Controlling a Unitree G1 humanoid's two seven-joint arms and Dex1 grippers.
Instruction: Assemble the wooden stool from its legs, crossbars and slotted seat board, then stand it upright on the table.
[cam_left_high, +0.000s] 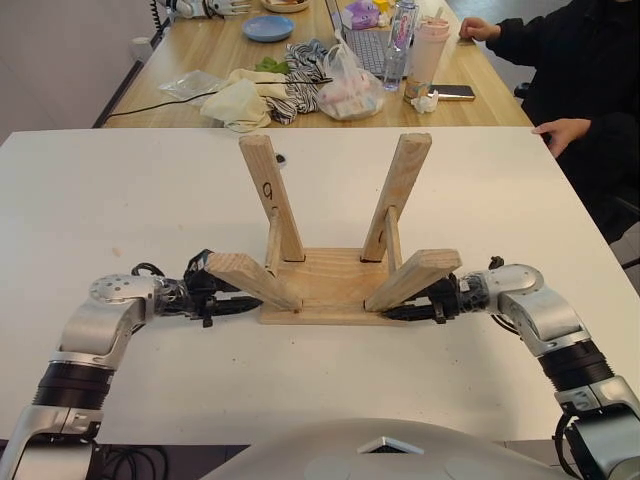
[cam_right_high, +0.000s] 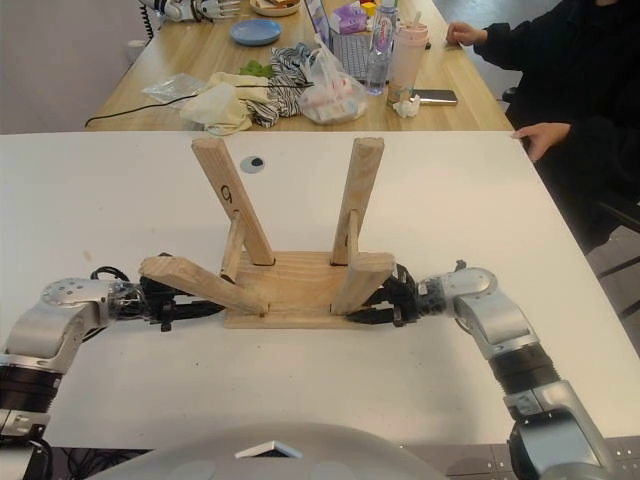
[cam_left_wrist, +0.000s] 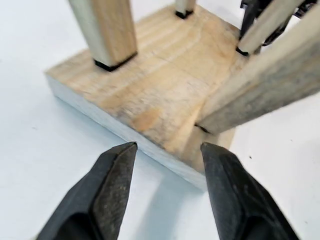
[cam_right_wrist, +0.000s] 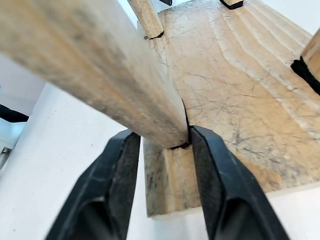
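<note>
Upturned seat board (cam_left_high: 322, 283) at frame centre. Left gripper (cam_left_wrist: 168, 145) is spread open, just short of its corner. Right gripper (cam_right_wrist: 164, 131) clamps the lower-right leg (cam_left_high: 412, 278) at its base.

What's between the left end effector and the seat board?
Only bare white table, seen in the left wrist view; the left end effector is open.

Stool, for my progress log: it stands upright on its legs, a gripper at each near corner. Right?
Not upright. The left eye view shows the stool upside down, seat board flat on the table, legs pointing up. The left gripper and right gripper are at its near corners.
</note>
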